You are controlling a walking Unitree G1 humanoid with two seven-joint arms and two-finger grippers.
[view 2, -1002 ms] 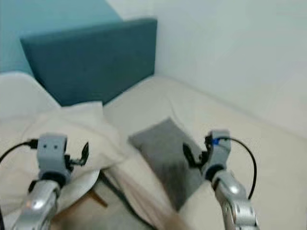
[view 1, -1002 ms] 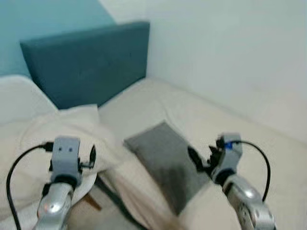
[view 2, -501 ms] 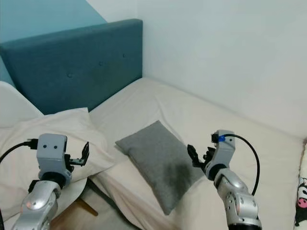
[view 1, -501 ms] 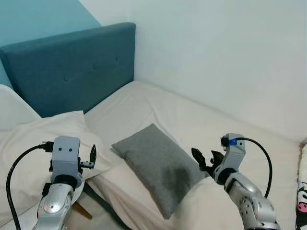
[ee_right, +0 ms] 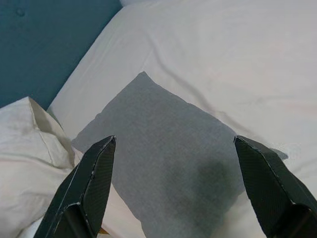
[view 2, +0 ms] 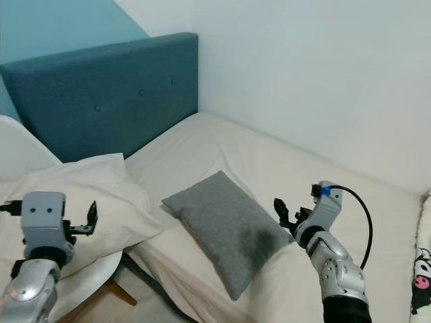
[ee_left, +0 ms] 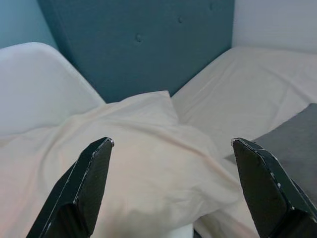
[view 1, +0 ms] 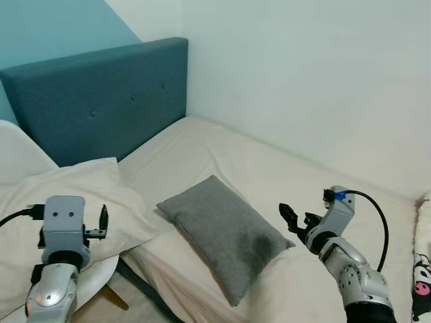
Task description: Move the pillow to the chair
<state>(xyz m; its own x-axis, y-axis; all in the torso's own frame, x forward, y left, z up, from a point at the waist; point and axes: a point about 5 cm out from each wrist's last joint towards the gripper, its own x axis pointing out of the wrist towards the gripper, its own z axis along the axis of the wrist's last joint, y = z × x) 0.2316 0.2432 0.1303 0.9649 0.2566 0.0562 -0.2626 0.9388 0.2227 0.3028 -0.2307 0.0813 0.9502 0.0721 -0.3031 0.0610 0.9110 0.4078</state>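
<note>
Grey fabric takes the middle of the scene: the grey pillow (view 1: 222,232) lies flat on the cream bed (view 1: 269,175), set at an angle, with one corner reaching over the bed's near edge and another pointing up toward the teal headboard (view 1: 101,94). It has a darker patch on its near half, plain to see in the right wrist view too. Nothing is touching it. Off its right corner hovers the right gripper (view 1: 294,220), just beside the pillow and above the sheet, its two black fingers (ee_right: 86,186) spread wide with the grey pillow framed between them, holding nothing. Over on the robot's left, the left gripper (view 1: 102,221) is raised above a big cream pillow (view 1: 74,202) that lies on the white chair (view 1: 20,151), beside the bed's near-left corner. Its claw is wide as well, the black fingers far apart in the left wrist view and empty, pointing across the cream pillow toward the headboard. That cream pillow slumps against the mattress edge, close to the grey one's left corner. A wooden chair leg (view 1: 116,296) shows below the seat. Behind the bed's far edge runs a white wall (view 1: 303,74), and at its far right a bit of patterned fabric (view 1: 423,269) peeks in.
</note>
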